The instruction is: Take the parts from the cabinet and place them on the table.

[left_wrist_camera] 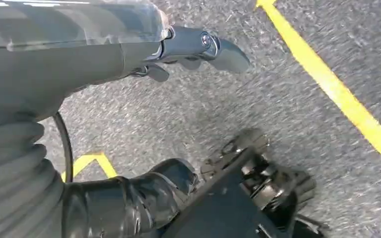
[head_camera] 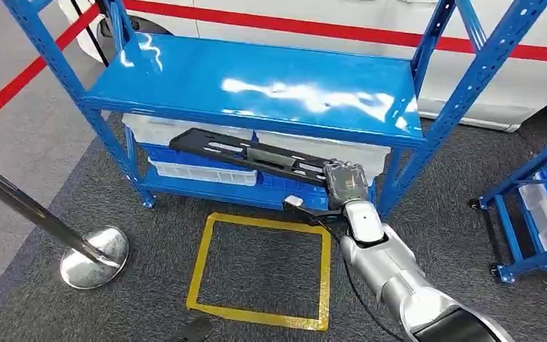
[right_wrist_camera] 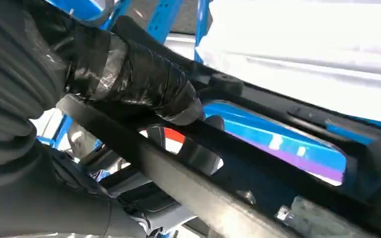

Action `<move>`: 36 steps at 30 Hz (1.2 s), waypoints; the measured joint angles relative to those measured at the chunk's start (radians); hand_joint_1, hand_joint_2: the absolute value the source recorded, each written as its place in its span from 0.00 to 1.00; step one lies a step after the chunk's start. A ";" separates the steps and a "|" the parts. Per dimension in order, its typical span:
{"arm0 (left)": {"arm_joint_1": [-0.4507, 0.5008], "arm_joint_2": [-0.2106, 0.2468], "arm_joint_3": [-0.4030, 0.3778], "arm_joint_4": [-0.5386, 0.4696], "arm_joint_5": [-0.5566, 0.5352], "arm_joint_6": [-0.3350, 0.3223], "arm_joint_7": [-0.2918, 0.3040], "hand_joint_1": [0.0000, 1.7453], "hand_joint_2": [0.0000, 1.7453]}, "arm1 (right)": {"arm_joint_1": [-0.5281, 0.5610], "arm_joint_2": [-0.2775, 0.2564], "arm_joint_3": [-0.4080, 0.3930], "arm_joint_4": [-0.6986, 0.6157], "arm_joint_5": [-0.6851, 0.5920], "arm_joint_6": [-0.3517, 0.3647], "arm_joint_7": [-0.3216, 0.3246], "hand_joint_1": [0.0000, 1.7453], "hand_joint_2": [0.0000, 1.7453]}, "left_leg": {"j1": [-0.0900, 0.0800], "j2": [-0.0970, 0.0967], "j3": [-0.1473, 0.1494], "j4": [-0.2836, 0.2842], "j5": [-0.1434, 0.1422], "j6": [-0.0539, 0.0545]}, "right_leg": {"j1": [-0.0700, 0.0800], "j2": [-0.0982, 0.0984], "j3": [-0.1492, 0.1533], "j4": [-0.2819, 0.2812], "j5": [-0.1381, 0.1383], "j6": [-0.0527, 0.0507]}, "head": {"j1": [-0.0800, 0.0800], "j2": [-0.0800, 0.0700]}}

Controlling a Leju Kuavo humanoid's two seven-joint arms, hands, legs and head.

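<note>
A long black flat part (head_camera: 256, 155) sticks out at a slant from under the top shelf of the blue rack (head_camera: 256, 85). My right hand (head_camera: 345, 183) grips the part's right end, in front of the rack's right post. In the right wrist view the taped thumb (right_wrist_camera: 134, 74) lies over a dark bar of the part (right_wrist_camera: 173, 171), with the fingers under it. My left hand (left_wrist_camera: 104, 64) hangs over the grey carpet with its fingers (left_wrist_camera: 218, 49) stretched out and nothing in it.
White bins (head_camera: 206, 171) stand on the rack's lower blue shelf behind the part. A yellow tape square (head_camera: 263, 267) marks the carpet in front. A chrome post with a round base (head_camera: 92, 256) leans at left. Another blue rack (head_camera: 534, 206) stands at right.
</note>
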 joint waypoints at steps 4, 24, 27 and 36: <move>-0.002 0.001 0.000 0.000 0.000 0.000 0.000 0.00 1.00 | 0.003 -0.011 0.000 0.000 -0.003 0.000 0.000 1.00 1.00 | 0.000 0.002 -0.014 -0.003 0.013 0.020 | -0.006 -0.001 -0.093 0.227 -0.146 0.014 | 0.001 0.000; 0.002 0.006 0.000 0.000 0.002 0.003 0.000 0.00 1.00 | 0.016 -0.026 0.000 -0.004 -0.006 -0.014 0.001 1.00 1.00 | -0.002 0.001 -0.044 0.146 -0.055 -0.033 | -0.004 -0.006 0.008 -0.006 0.000 -0.034 | -0.002 0.000; 0.000 0.007 0.000 0.000 0.003 0.003 0.000 0.00 1.00 | 0.015 -0.026 0.000 -0.009 -0.006 -0.016 0.003 1.00 1.00 | -0.010 -0.001 0.032 -0.001 -0.030 -0.017 | 0.002 -0.004 -0.004 0.002 0.007 -0.021 | -0.002 0.000; 0.006 0.008 0.000 0.000 0.007 0.003 -0.001 0.00 1.00 | 0.023 -0.030 0.000 -0.011 -0.007 -0.016 0.003 1.00 1.00 | -0.005 0.005 0.000 -0.014 0.011 0.020 | -0.005 -0.001 -0.129 0.301 -0.159 0.021 | -0.001 0.000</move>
